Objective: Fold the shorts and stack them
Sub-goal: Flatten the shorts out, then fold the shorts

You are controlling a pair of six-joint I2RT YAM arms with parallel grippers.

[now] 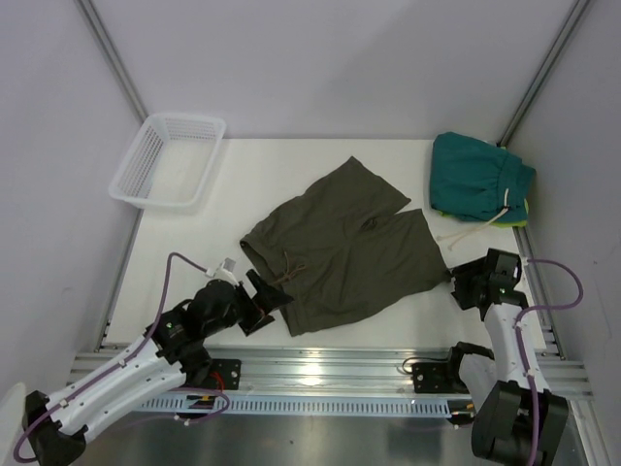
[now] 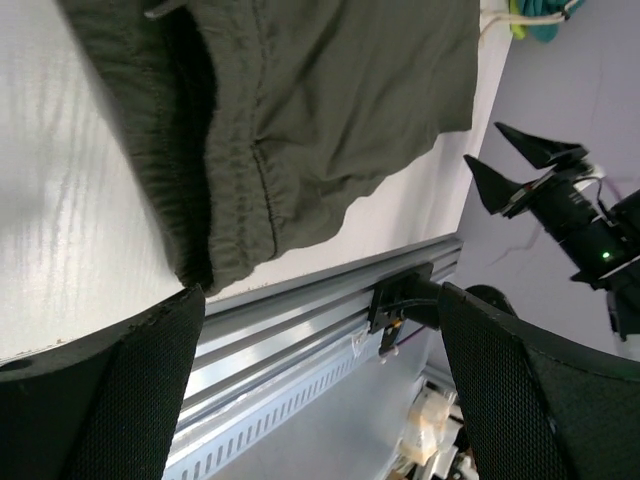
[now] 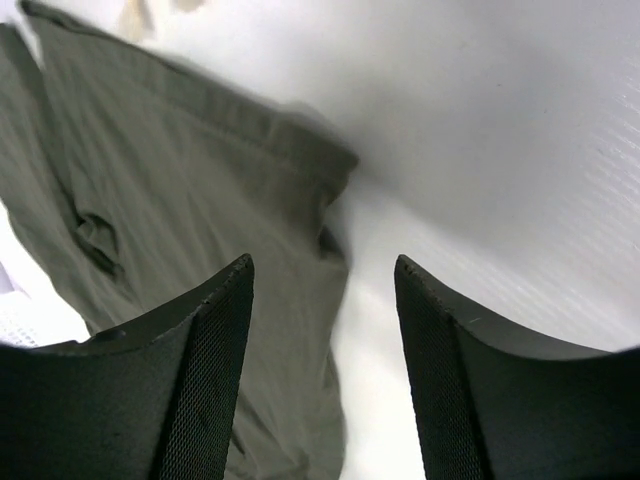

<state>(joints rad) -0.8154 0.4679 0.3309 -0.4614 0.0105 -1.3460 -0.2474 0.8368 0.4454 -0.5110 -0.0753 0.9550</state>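
Observation:
The olive-green shorts (image 1: 340,248) lie spread flat on the middle of the white table, waistband toward the near left, dark drawstring showing. A folded teal pair of shorts (image 1: 480,177) with a white drawstring sits at the back right corner. My left gripper (image 1: 267,296) is open at the waistband's near corner; in the left wrist view its jaws (image 2: 320,295) are wide apart over the table edge, with the shorts (image 2: 330,100) just beyond them. My right gripper (image 1: 456,277) is open at the right leg's hem corner; in the right wrist view the shorts (image 3: 180,200) have their edge running between its jaws (image 3: 322,262).
A white plastic basket (image 1: 167,160) stands at the back left corner, partly off the table. An aluminium rail (image 1: 320,369) runs along the near edge below the arm bases. Grey walls and slanted frame posts enclose the table.

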